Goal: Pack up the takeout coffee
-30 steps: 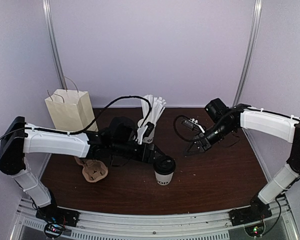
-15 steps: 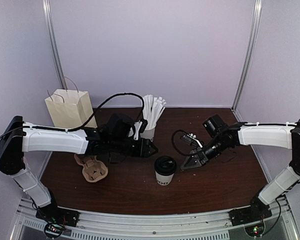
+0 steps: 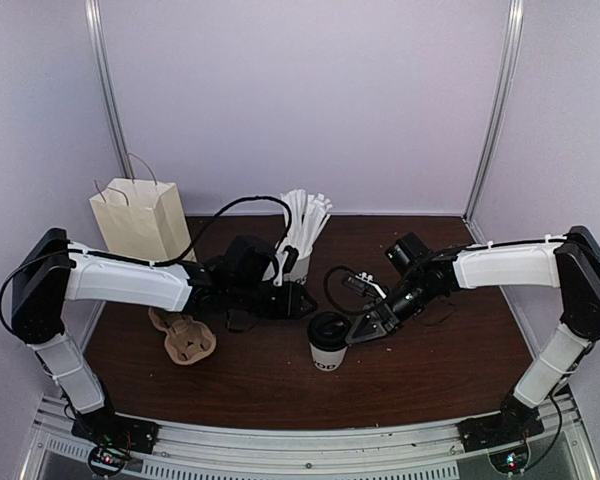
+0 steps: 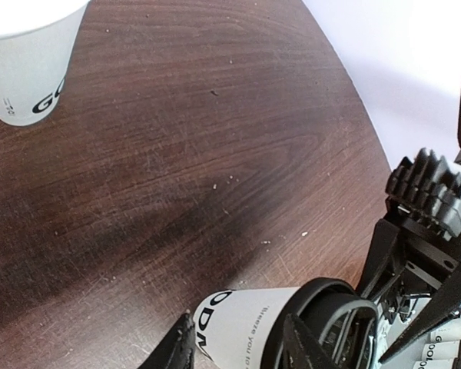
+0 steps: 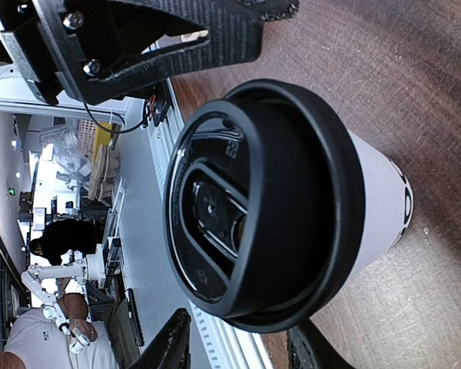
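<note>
The takeout coffee point(image 3: 329, 342), a white paper cup with dark letters and a black lid point(image 5: 261, 200) on it, stands upright on the brown table. My left gripper point(image 3: 302, 300) hovers just behind and left of it, apart from the cup. In the left wrist view its jaws point(image 4: 238, 350) are partly open with nothing between them, and the cup point(image 4: 246, 327) shows beyond the fingertips. My right gripper point(image 3: 361, 330) is low at the cup's right side. Its jaws point(image 5: 242, 354) are open and face the lid from close by, without closing on it.
A cream paper bag point(image 3: 140, 220) stands at the back left. A brown pulp cup tray point(image 3: 185, 340) lies in front of it. A second white cup point(image 3: 298, 262) holding white wrapped sticks stands behind the left gripper; its printed side point(image 4: 27, 61) shows in the left wrist view.
My left gripper has drawn back from the lidded cup and its jaws have narrowed. My right arm has swung down and left, from mid-table to beside the cup.
</note>
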You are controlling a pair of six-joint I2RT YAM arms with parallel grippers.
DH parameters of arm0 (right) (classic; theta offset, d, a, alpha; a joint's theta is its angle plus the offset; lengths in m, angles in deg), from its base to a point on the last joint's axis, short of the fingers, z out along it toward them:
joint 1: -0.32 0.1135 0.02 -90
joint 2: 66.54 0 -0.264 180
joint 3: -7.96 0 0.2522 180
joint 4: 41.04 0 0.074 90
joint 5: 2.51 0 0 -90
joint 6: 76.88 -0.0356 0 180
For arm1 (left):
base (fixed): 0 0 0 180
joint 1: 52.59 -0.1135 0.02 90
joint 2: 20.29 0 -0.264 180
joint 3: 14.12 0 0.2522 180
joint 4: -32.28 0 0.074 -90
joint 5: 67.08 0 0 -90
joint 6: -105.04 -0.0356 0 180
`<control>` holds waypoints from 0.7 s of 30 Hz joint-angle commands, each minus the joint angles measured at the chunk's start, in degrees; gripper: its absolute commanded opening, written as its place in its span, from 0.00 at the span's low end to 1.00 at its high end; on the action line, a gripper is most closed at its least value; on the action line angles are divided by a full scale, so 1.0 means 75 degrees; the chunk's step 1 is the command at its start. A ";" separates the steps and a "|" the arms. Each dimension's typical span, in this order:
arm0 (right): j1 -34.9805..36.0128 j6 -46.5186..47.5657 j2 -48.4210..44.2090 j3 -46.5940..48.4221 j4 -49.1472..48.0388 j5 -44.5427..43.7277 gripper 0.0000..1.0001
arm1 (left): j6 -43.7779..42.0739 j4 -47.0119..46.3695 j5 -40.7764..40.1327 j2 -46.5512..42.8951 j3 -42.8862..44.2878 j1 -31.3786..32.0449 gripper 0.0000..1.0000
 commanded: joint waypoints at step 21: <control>0.0074 0.0639 0.1012 0.0613 0.0910 -0.0928 0.43 | 0.0685 -0.0791 0.0331 0.0181 -0.1151 -0.0060 0.35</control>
